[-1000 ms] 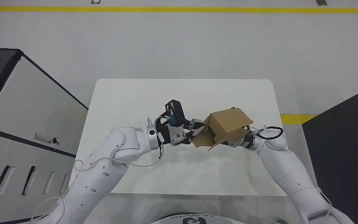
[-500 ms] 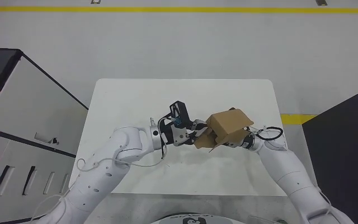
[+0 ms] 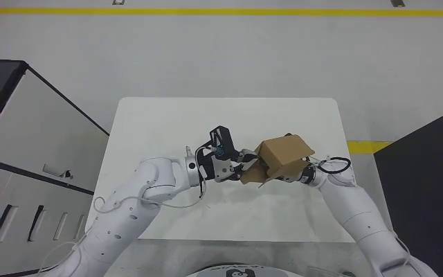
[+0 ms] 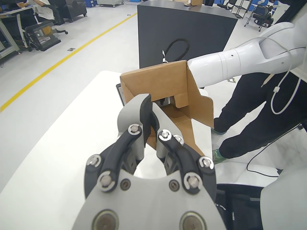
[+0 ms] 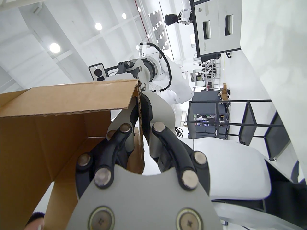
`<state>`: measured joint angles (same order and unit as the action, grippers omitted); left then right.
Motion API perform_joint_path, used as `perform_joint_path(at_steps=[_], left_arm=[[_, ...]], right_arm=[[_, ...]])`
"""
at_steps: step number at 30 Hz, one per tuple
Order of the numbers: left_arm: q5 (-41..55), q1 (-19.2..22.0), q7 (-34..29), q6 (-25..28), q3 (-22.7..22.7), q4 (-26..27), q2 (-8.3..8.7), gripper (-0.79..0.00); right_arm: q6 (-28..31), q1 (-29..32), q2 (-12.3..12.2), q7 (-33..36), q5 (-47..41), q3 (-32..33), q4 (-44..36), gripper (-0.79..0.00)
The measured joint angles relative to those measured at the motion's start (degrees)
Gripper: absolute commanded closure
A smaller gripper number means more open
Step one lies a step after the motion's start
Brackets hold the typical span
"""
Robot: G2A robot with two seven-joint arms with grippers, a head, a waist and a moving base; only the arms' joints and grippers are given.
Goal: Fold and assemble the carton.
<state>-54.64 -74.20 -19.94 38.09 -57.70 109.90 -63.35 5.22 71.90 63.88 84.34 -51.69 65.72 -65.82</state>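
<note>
bench [image 3: 159,131]: white top, rounded corners.

carton [image 3: 280,154]: brown corrugated, partly erected. it is seen over the right half of the bench, about midway between the far and near edges and nearer the right edge than the left. it is tilted, not square to the bench edges. whether its underside rests on the bench cannot be told. the open end is turned toward the left edge, and the inner walls and an unfolded flap are seen in the left wrist view. the carton is held by the right gripper only.

left gripper [image 4: 150,107]: placed at the carton's open end, on the side toward the bench centre. the fingers are brought almost together, and nothing is pinched between the black pads.

right gripper [image 5: 139,101]: placed at the carton's side toward the right and near edges. the fingers are pressed onto a cut corrugated wall edge, with one pad seen inside the carton and one outside.
</note>
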Motion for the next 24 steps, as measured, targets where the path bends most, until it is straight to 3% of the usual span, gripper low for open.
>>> perform_joint_path(at_steps=[24], left_arm=[[-1.26,1.26,-0.96,-1.18,1.52,0.59,-0.22,0.000]], right_arm=[[0.35,0.96,-0.24,0.48,0.66,1.18,-0.62,0.000]])
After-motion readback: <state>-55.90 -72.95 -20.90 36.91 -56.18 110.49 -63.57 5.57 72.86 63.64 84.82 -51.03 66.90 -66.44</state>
